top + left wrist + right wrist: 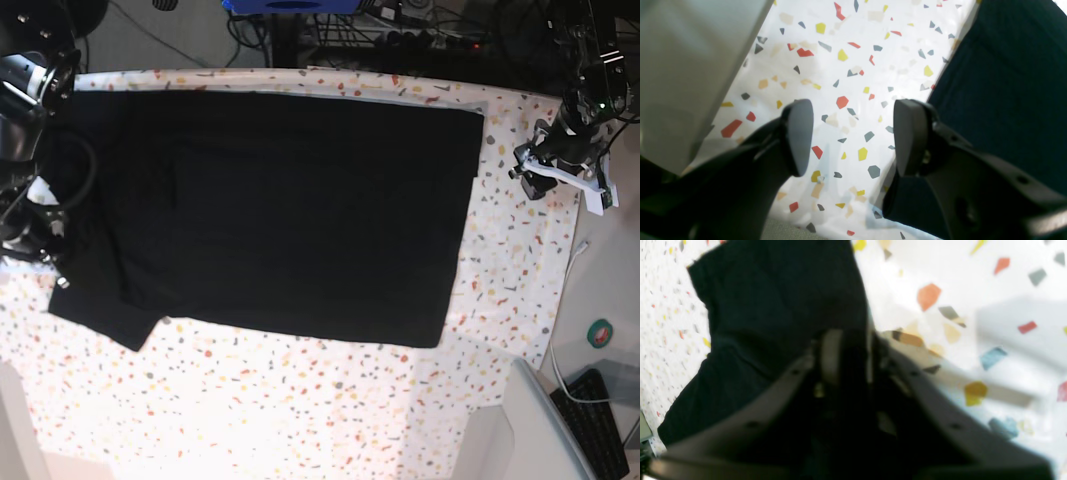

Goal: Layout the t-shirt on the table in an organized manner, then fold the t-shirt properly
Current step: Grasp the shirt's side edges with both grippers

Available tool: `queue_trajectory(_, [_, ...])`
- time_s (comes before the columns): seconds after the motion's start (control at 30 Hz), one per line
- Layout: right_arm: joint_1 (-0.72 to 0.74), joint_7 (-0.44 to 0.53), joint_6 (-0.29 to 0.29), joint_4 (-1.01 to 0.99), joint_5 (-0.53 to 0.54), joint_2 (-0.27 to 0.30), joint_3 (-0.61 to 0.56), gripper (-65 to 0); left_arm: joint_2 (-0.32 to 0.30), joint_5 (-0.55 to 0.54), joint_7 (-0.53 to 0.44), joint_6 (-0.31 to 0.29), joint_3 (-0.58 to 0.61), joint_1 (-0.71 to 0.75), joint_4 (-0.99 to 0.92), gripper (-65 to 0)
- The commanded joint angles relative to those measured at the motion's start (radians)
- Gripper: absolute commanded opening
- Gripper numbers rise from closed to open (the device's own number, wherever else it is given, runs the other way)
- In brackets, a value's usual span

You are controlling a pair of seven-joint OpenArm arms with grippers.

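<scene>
Fingers [800, 136] of the left gripper [853, 138] stand spread apart over bare table [853, 66], the t-shirt [1007, 93] just beside. The right gripper [846, 356] is closing on black shirt cloth. The shirt lies flat, plain side up, across the table; a keyboard [600, 415] sits off the near right corner.

Beyond the far edge, dark cables [420, 30] tangle beneath a blue object [290, 6]. A keyboard [600, 408] lies on grey floor [610, 270] off the near right corner.
</scene>
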Motion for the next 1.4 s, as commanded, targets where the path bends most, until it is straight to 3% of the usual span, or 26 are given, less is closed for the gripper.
queue_trajectory(0.0, [0.024, 0.012, 0.010, 0.015, 0.013, 0.018, 0.002, -60.5, -0.011, -0.007, -0.016, -0.006, -0.007, -0.002, 0.015, -29.3])
queue_trajectory(0.07, [0.024, 0.012, 0.010, 0.015, 0.014, 0.018, 0.002, -65.0, -0.011, -0.007, -0.016, -0.006, -0.007, -0.002, 0.015, -29.3])
queue_trajectory(0.47, [0.033, 0.006, 0.010, 0.055, 0.020, 0.018, 0.004, -65.0, -0.011, -0.007, -0.016, -0.006, -0.007, -0.002, 0.015, -29.3])
queue_trajectory(0.6, [0.018, -0.081, 0.010, 0.172, 0.020, 0.015, 0.004, -65.0, -0.011, 0.003, -0.015, -0.006, 0.001, -0.025, 0.005, -29.3])
queue_trajectory(0.83, [0.000, -0.164, 0.010, 0.319, 0.022, -0.036, 0.008, -65.0, -0.005, 0.236, 0.005, -0.009, 0.148, -0.329, -0.206, -29.3])
queue_trajectory(0.93, [-0.019, -0.170, 0.010, 0.379, 0.020, -0.066, 0.007, -65.0, -0.002, 0.250, 0.051, -0.009, 0.202, -0.487, -0.364, -29.3])
queue_trajectory(1.07, [-0.028, -0.170, 0.010, 0.397, 0.020, -0.066, 0.004, -65.0, 0.013, 0.250, 0.056, -0.009, 0.272, -0.642, -0.572, -29.3])
queue_trajectory(1.37, [-0.031, -0.169, 0.011, 0.400, 0.020, -0.060, 0.010, -65.0, 0.090, 0.257, 0.051, -0.012, 0.300, -0.742, -0.773, -29.3])
